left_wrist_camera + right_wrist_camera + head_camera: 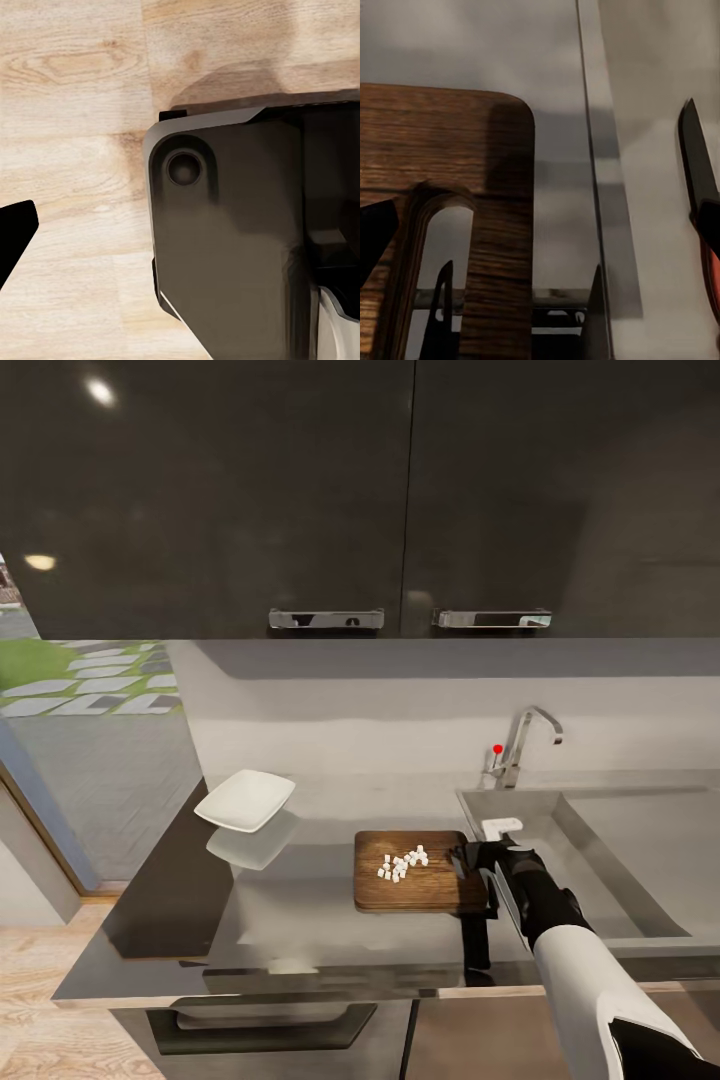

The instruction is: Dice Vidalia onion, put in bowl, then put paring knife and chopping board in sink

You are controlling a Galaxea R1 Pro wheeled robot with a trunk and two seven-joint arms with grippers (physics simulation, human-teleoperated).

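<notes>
Right fingers [470, 857] spread open around the chopping board [415, 870] handle end, left fingers' state unclear, paring knife [701, 202] just beside

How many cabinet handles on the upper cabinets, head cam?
2. One handle on the left door's lower edge, the other handle on the right door's lower edge, side by side above the faucet wall.

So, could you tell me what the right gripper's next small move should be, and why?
Probably close on the chopping board at its slotted end: the right gripper sits open astride it, and the onion dice lie on the board, the bowl holding none.
</notes>
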